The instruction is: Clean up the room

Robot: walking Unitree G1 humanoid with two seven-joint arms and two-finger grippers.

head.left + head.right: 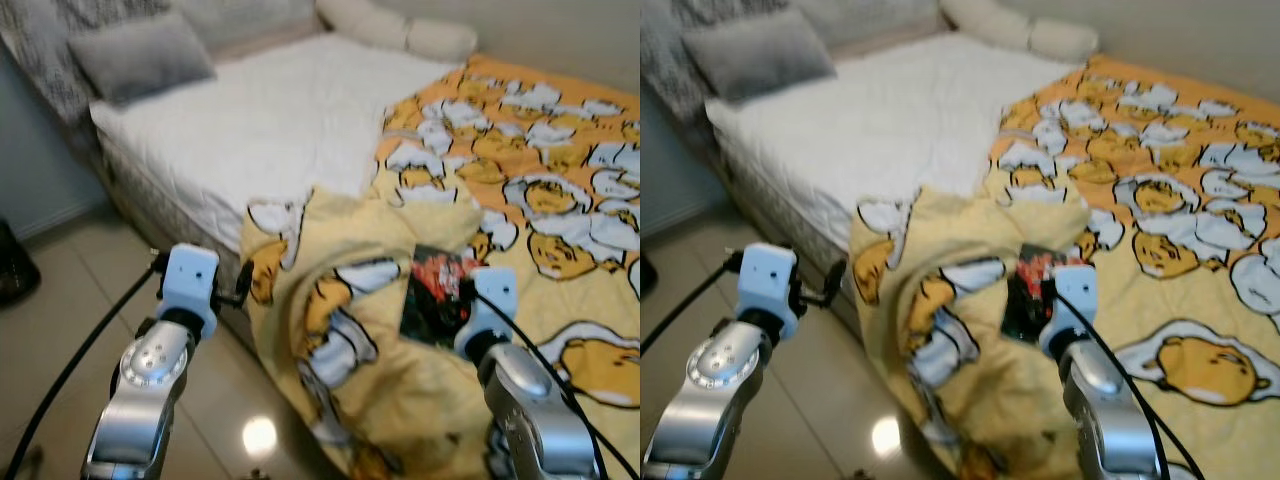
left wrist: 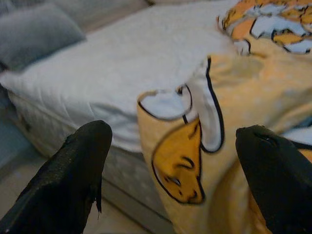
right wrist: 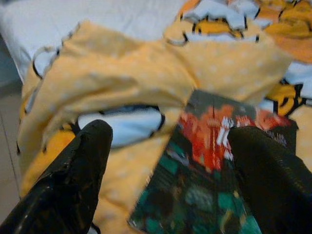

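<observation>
On near bed edge: dark glossy red-printed book (image 3: 214, 161) lying atop rumpled yellow cartoon-print blanket (image 1: 350, 330). Right tool (image 3: 168, 170) spread apart, aimed for pickup; left tool (image 2: 170, 165) likewise apart.

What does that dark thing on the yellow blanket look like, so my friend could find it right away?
Start at the bed, then look to the yellow cartoon-egg blanket bunched at its near corner. On that bunched part, just ahead of the right gripper, lies a flat book. It is dark with red, white and green print, unlike anything else on the pale bedding.
</observation>
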